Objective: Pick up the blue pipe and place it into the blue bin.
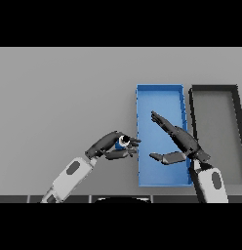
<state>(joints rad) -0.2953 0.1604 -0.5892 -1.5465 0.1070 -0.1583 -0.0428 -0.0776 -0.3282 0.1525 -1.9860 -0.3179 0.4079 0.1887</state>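
The blue pipe (123, 142) sits in my left hand (112, 145), my fingers and thumb curled round it so that only part of its blue side and its open end show — a pale ring round a dark bore facing up. That hand hangs over the grey table (59, 97), just beside the left wall of the blue bin (139, 112), its fingertips reaching that wall. My right hand (179, 139) is over the bin with its fingers straight and thumb spread, holding nothing. To the right of the blue bin, near it, stands a dark bin (193, 105) with a grey floor. I can read no writing or label on any of these — pipe, bins or table.
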